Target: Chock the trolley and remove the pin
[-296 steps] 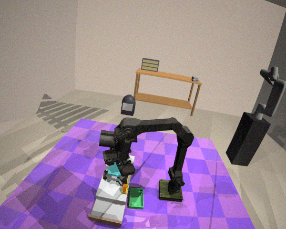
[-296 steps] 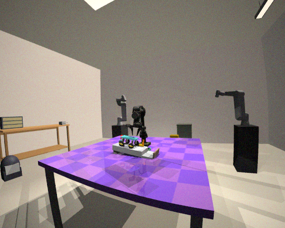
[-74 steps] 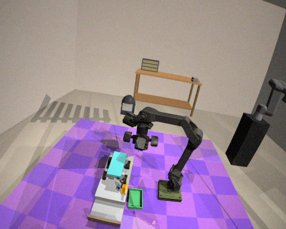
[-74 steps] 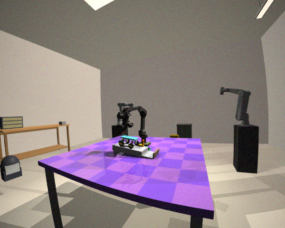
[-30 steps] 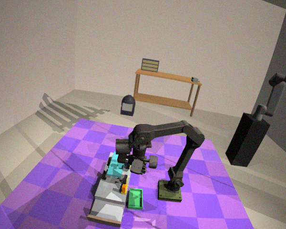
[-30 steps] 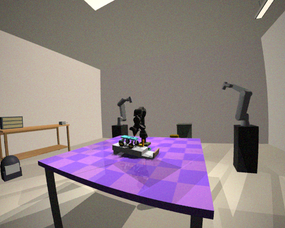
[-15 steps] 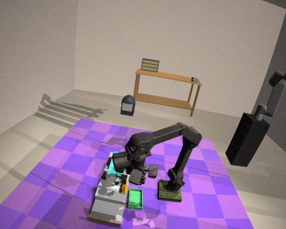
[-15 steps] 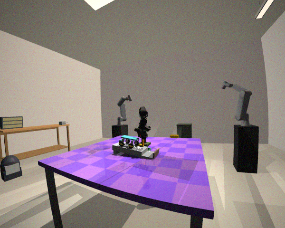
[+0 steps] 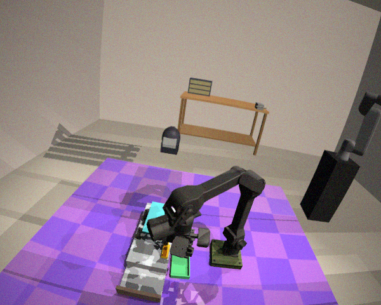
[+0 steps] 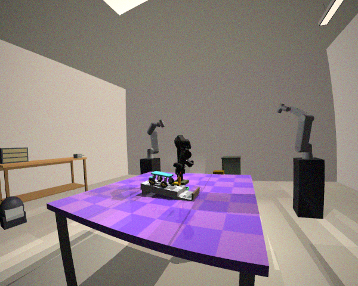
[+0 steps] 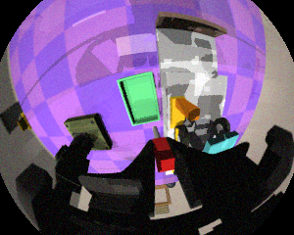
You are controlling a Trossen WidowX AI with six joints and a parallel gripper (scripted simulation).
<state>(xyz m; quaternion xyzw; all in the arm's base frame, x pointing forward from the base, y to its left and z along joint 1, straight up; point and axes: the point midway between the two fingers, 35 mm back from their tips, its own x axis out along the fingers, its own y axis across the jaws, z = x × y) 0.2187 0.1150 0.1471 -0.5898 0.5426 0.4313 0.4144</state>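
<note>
My gripper (image 9: 184, 254) (image 11: 159, 141) grips the red-headed pin (image 11: 164, 156), already out; the chock (image 9: 165, 250) (image 10: 176, 183) (image 11: 178, 112) seems placed. Left: dropping it in the tray (image 9: 180, 267) (image 11: 139, 99), wrist view's twelve o'clock, then retreating.

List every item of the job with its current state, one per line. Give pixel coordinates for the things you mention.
gripper (image 11: 159, 141): shut on the stop pin
stop pin (image 11: 164, 154): out of the ramp, held by its red head
green tray (image 9: 180, 266) (image 11: 139, 99): nothing in it
yellow chock (image 9: 165, 250) (image 11: 176, 112): standing on the ramp, by the trolley's downhill end
trolley (image 9: 153, 215) (image 10: 162, 174) (image 11: 222, 142): upright on its wheels
ramp (image 9: 145, 251) (image 10: 160, 190) (image 11: 186, 49): bearing trolley and chock
</note>
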